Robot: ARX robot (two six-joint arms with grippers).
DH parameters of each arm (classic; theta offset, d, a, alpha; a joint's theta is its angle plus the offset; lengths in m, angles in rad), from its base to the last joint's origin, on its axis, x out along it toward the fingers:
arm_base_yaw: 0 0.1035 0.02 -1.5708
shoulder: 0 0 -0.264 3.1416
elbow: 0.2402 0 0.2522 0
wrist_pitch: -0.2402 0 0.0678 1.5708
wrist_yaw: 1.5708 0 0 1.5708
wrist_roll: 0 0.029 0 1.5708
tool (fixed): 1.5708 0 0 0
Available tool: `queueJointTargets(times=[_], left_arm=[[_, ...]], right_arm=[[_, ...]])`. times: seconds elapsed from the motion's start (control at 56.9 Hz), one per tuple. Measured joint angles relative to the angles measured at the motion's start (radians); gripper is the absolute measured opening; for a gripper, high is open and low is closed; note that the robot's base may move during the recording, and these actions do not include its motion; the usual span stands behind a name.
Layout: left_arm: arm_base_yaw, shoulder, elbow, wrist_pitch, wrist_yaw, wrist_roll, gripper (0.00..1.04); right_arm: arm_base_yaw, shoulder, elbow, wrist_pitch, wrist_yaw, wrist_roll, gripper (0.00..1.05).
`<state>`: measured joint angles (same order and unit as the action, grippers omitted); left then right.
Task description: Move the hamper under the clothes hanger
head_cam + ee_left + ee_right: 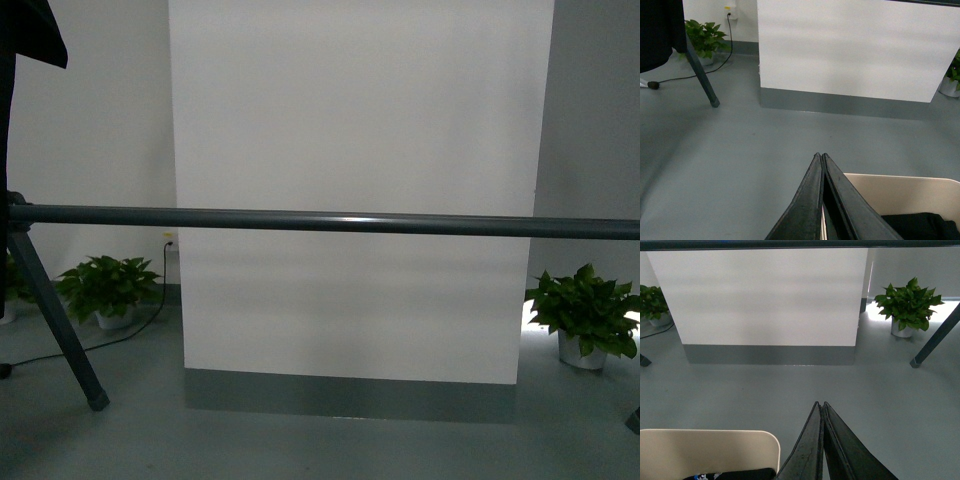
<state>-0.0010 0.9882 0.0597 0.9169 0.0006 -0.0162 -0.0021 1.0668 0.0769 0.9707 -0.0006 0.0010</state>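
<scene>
Both grippers, left (821, 156) and right (820, 404), have fingers pressed together, empty, above the hamper (710, 447) near the clothes hanger (330, 222).

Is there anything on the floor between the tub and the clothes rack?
Nothing visible. The grey floor ahead of the hamper looks bare up to the clothes hanger. The potted plants and the cable sit off to the sides by the wall.

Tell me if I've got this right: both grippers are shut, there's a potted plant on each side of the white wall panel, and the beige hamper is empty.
Not quite: the hamper is not empty. The left wrist view shows dark fabric inside it. The rest stands.
</scene>
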Motion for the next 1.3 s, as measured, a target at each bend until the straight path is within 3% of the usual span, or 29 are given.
queueJointTargets(times=[0.686, 1.301], left_arm=[[0.0, -0.45, -0.042, -0.385, 0.0, 0.003, 0.03], [0.0, -0.708, -0.043, -0.632, 0.0, 0.004, 0.03]], right_arm=[[0.0, -0.468, -0.071, -0.385, 0.0, 0.0, 0.02], [0.0, -0.753, -0.072, -0.653, 0.0, 0.0, 0.02]])
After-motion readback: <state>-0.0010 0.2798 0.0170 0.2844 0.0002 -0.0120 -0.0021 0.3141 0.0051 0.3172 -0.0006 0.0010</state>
